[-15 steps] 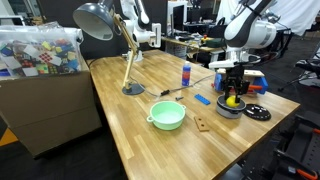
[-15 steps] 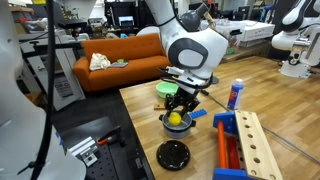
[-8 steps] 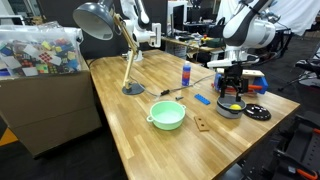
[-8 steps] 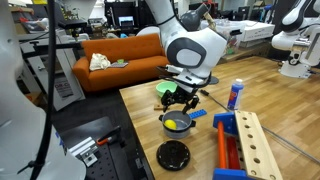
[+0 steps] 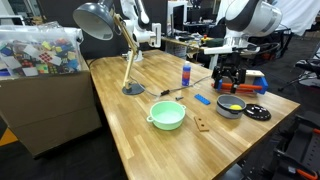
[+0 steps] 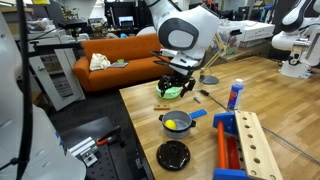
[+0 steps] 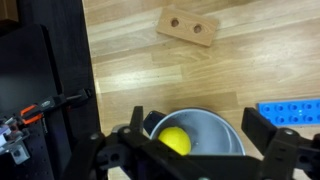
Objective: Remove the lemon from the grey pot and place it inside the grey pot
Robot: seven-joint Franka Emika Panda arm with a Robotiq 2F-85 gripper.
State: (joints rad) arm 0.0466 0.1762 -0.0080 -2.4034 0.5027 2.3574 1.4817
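Note:
The lemon (image 7: 174,141) lies inside the grey pot (image 7: 222,134), against its left wall in the wrist view. Both exterior views show the same: the lemon (image 5: 232,105) (image 6: 175,124) rests in the pot (image 5: 221,110) (image 6: 164,121) near the table's edge. My gripper (image 7: 198,126) hangs above and a little to one side of the pot, open, with nothing between its fingers (image 7: 264,128). In both exterior views the gripper (image 5: 228,82) (image 6: 178,90) is well clear of the pot's rim.
A mint-green bowl (image 5: 167,115) sits mid-table with a small wooden block (image 5: 203,124) (image 7: 187,27) beside it. A flat black disc (image 5: 258,113) (image 6: 173,155) lies next to the pot. Also here: a blue brick (image 7: 290,113), a blue bottle (image 5: 186,72) and a desk lamp (image 5: 110,30).
The gripper opened and let go of the lemon, which now lies in the pot. The gripper then rose up and sideways away from the pot.

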